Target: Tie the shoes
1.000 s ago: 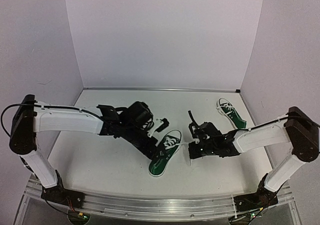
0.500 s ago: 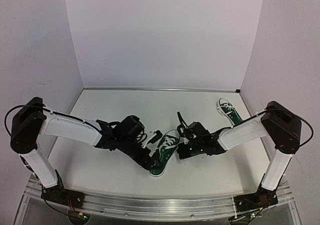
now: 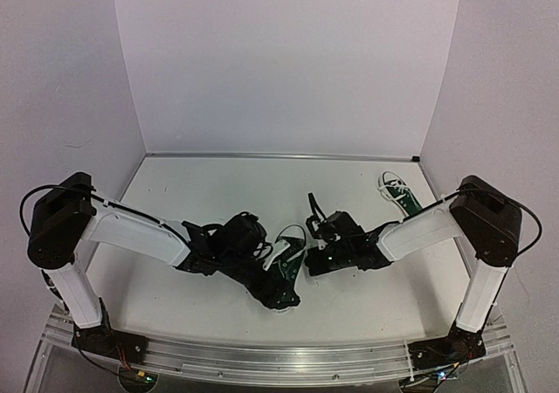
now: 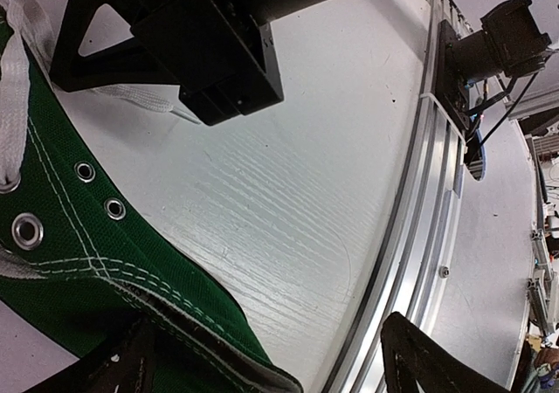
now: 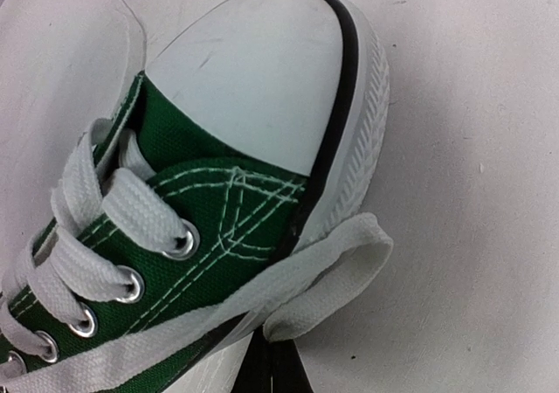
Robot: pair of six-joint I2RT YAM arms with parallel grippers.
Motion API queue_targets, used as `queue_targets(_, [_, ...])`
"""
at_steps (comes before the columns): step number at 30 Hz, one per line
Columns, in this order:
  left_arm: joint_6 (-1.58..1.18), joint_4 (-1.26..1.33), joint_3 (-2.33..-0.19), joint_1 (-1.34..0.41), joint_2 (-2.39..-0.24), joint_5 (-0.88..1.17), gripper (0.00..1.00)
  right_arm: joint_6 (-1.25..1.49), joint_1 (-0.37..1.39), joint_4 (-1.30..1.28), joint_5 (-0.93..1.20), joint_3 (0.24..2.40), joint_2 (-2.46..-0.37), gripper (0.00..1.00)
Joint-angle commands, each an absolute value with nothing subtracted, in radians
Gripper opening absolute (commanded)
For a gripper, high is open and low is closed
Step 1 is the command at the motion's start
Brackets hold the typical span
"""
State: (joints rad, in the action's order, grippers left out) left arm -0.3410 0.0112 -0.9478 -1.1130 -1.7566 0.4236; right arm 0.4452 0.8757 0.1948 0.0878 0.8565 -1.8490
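Both arms have swung inward onto the nearer small dark green canvas sneaker (image 3: 290, 258). At its heel the left gripper (image 4: 275, 362) gapes wide, empty; at its toe the right gripper (image 5: 272, 368) pinches a flat white lace (image 5: 349, 251) (both wrist views show this). No knot yet; beyond, the second green sneaker (image 3: 403, 196) waits.

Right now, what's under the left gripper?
The near shoe: its green side reaches between the open jaws of the left gripper. From above, the left arm covers the heel end; only laces and toe end show.
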Motion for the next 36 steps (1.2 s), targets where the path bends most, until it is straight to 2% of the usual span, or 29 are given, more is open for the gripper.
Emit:
queue_targets(1, [-0.328, -0.008, -0.954, -1.117, -1.698, 0.411, 0.87, 0.451, 0.888, 0.218, 0.151, 0.837, -1.817, 0.00])
queue_targets(8, [-0.393, -0.008, -0.832, -0.984, -1.604, 0.360, 0.91, 0.467, 0.889, 0.231, 0.200, 0.826, -1.824, 0.00])
queue_targets(18, [-0.413, 0.124, -0.921, -0.989, -1.811, 0.444, 0.86, 0.505, 0.897, 0.310, 0.269, 0.800, -1.841, 0.00])
queue_targets(24, [-0.396, 0.103, -0.971, -1.066, -1.822, 0.465, 0.84, 0.548, 0.906, 0.352, 0.284, 0.733, -1.791, 0.00])
queue_targets(32, [-0.382, 0.055, -0.940, -1.090, -1.750, 0.433, 0.81, 0.601, 0.939, 0.379, 0.286, 0.660, -1.710, 0.00])
queue_targets(36, [-0.415, 0.019, -0.898, -0.977, -1.604, 0.354, 0.80, 0.607, 0.940, 0.353, 0.265, 0.660, -1.666, 0.00])
